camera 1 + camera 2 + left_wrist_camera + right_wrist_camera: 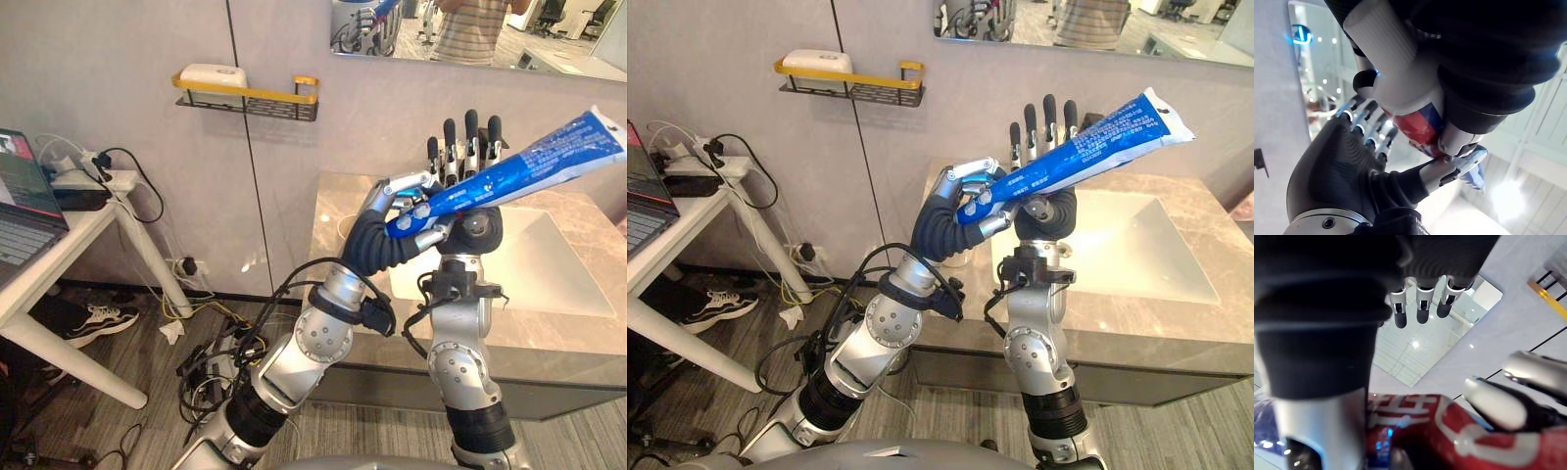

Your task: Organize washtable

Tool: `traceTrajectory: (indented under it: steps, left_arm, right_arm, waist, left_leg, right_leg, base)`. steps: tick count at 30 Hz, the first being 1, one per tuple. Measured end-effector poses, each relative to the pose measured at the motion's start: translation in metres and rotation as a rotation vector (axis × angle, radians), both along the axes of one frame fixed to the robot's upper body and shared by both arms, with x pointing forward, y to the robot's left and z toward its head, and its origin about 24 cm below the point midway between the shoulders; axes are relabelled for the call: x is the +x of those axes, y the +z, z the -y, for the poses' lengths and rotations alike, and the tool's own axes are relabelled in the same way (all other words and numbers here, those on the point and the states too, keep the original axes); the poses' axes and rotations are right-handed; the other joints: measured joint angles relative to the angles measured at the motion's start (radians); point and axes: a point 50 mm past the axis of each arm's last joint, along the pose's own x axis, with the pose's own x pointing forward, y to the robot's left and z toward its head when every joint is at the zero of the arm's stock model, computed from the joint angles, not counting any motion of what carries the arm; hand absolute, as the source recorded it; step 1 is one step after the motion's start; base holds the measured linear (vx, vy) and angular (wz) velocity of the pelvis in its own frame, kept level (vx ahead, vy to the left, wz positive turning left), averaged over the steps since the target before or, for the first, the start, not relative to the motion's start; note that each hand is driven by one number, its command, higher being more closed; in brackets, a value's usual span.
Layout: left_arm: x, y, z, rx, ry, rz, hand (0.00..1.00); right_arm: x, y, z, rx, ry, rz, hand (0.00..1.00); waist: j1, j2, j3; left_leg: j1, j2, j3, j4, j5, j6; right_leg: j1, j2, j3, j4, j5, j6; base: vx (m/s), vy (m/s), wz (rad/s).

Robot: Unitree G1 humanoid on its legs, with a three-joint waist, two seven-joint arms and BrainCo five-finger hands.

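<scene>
A blue toothpaste tube (509, 171) with a white cap (1386, 44) is held up high in front of the wall, slanting up to the right. My left hand (392, 220) is shut on its lower end, fingers curled round it. My right hand (468, 147) stands upright just behind the tube with its fingers straight, its palm close against the tube's middle. In the right wrist view the tube's red and blue print (1420, 423) lies right under my right hand's straight fingers (1421, 308).
The stone washtable (338, 211) with its white sink (549, 264) lies below and behind the hands. A black and yellow wall shelf (250, 98) carries a white item. A white desk (69, 240) with a laptop stands left. A mirror (480, 29) reflects a person.
</scene>
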Motion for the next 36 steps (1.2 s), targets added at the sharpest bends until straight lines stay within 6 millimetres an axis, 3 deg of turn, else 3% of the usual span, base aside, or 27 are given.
traceTrajectory:
  steps: [4,5,13,22,36]
  left_arm:
    - [0.001,-0.001,0.0,0.003,0.001,-0.004,1.0]
    - [0.001,-0.002,0.0,0.005,0.001,-0.006,1.0]
    - [0.004,-0.005,-0.001,0.009,0.013,-0.02,1.0]
    - [0.003,-0.007,0.003,0.01,-0.006,-0.016,1.0]
    - [0.006,-0.013,0.005,0.027,-0.006,-0.039,1.0]
  right_arm:
    - [0.0,-0.001,-0.003,0.022,0.033,-0.005,0.0]
    - [0.0,-0.001,-0.005,0.032,0.047,-0.007,1.0]
    - [0.0,0.003,-0.01,0.025,0.081,0.027,1.0]
    - [-0.004,0.022,-0.016,0.032,0.114,0.12,1.0]
    - [-0.004,0.022,-0.016,0.034,0.111,0.113,1.0]
  waist:
    - [0.005,0.001,0.001]
    - [0.007,0.002,0.001]
    - [0.015,0.006,0.005]
    - [0.015,0.009,0.024]
    - [0.015,0.009,0.028]
  left_leg:
    - [0.001,0.0,0.0,-0.001,0.0,0.0]
    - [0.001,0.0,0.0,-0.001,0.0,0.0]
    - [0.001,0.0,0.0,-0.003,0.0,0.0]
    - [0.001,0.0,0.0,-0.004,0.0,0.0]
    - [0.001,0.0,0.001,-0.003,0.0,0.0]
  right_leg:
    - [0.0,0.0,0.0,0.0,0.0,0.0]
    - [0.0,0.0,0.0,0.0,0.0,0.0]
    - [0.0,0.0,0.0,0.0,0.0,0.0]
    - [-0.001,0.0,0.0,0.0,-0.001,0.001]
    - [-0.001,0.0,0.002,0.0,-0.001,0.001]
  base:
    - [0.0,0.0,0.0]
    - [0.0,0.0,0.0]
    - [0.0,0.0,0.0]
    - [0.0,0.0,0.0]
    - [0.0,0.0,0.0]
